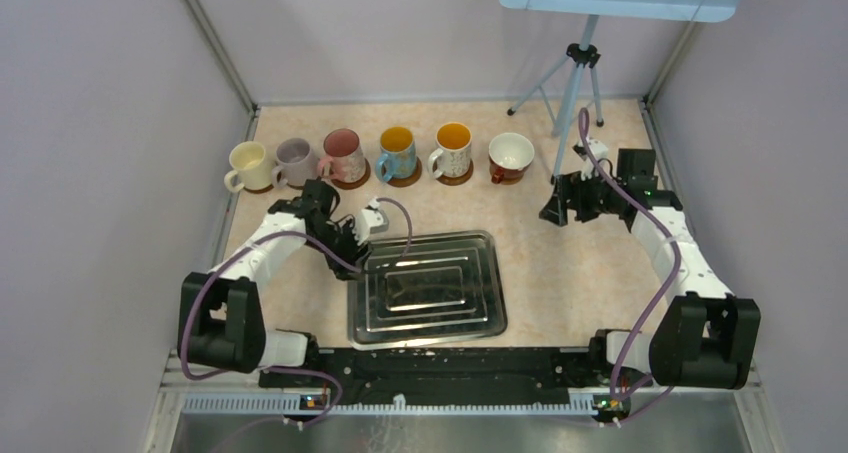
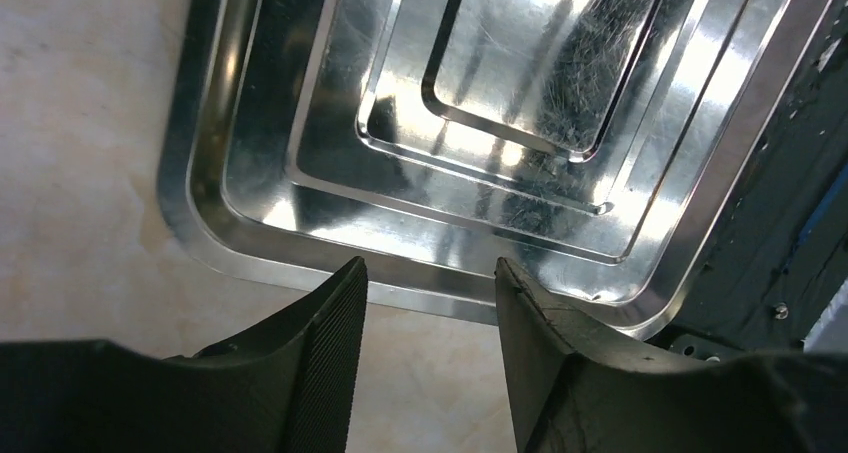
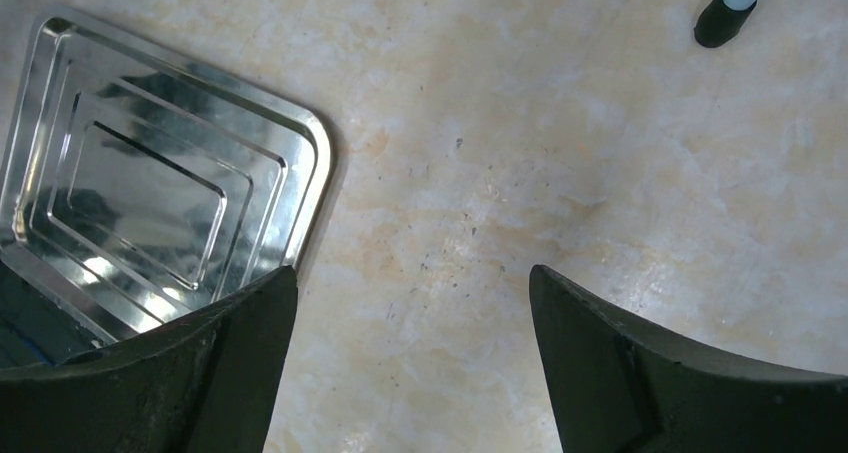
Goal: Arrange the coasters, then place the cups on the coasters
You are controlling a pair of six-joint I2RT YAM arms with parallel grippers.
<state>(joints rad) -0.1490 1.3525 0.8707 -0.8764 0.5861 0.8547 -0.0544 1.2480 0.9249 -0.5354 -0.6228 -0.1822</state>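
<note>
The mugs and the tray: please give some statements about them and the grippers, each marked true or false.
1. Six mugs stand in one row at the far side of the table. True.
2. The tray holds one mug. False: nothing lies in it.
3. The left gripper is at the tray's rim, with nothing between its fingers. True.
4. The right gripper grips a mug. False: it is open above bare table.
5. The pink mug stands on a dark coaster. True.
</note>
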